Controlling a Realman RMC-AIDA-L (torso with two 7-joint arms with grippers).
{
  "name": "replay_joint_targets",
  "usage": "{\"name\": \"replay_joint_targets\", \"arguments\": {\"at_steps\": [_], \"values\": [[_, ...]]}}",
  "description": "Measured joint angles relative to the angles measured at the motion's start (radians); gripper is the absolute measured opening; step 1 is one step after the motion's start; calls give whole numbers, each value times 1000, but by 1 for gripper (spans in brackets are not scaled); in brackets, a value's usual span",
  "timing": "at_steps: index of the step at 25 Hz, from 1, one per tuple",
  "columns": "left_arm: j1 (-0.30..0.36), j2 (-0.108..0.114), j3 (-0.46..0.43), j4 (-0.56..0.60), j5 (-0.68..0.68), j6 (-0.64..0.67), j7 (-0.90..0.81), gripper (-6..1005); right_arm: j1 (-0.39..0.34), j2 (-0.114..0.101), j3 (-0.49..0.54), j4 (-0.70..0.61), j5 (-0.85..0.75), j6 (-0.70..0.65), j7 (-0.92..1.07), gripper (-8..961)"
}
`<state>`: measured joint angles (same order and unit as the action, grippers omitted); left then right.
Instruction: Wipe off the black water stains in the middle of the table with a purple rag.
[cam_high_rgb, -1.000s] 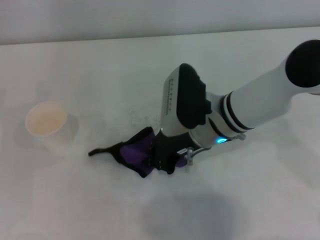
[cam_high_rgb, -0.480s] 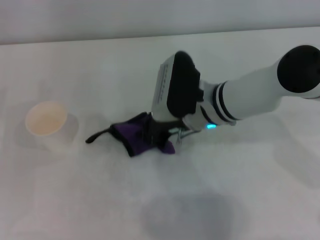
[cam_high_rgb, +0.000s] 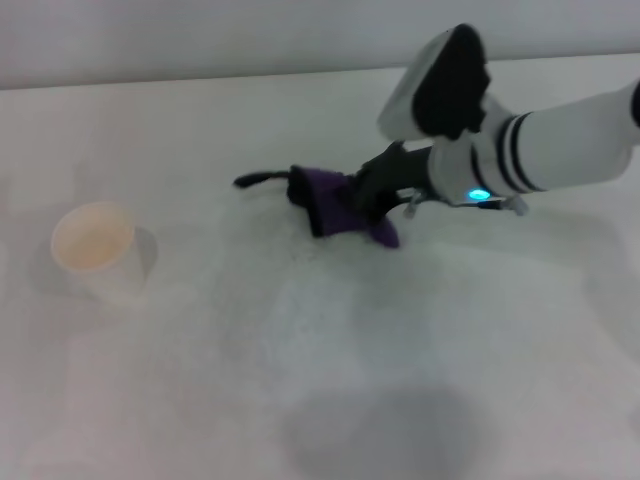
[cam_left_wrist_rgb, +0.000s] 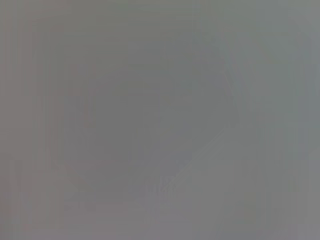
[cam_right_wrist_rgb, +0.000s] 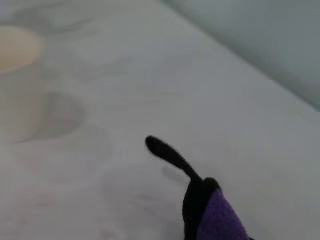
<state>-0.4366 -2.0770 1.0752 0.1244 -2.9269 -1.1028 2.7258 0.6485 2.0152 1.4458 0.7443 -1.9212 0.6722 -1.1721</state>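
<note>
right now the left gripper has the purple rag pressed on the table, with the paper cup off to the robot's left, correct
Not quite: the right gripper holds the purple rag on the table, as the head view shows. The left arm is not visible there. The paper cup does stand off to the robot's left.

The left wrist view is a flat grey blur — nothing in it can be made out. In the head view the right gripper (cam_high_rgb: 372, 200) has its fingertips buried in the purple rag (cam_high_rgb: 335, 205), and the rag covers the table (cam_high_rgb: 300, 380) beneath it. The right wrist view cuts the rag off at its edge; the paper cup (cam_right_wrist_rgb: 17, 80) is cropped too.
</note>
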Motion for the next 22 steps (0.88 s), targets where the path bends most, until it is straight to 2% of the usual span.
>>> {"name": "replay_joint_targets", "arguments": {"at_steps": [4,7,11,14,18,22], "values": [[1,0,0,6,0,0,0,883,-30,-11,75,6,-9,10,-7,100],[4,1,-13,12,0,0,0,883,-41,-29,114,10,-20,49,-14,102],[6,1,-21,12,0,0,0,883,-42,-36,141,12,-25,90,-22,105],[7,2,-21,12,0,0,0,883,-53,-30,160,18,-25,97,-47,107],[7,2,-21,12,0,-1,0,883,-83,-9,179,47,-24,90,-81,110],[7,2,-22,12,0,-3,0,884,-118,-8,208,107,-13,115,-86,288]]}}
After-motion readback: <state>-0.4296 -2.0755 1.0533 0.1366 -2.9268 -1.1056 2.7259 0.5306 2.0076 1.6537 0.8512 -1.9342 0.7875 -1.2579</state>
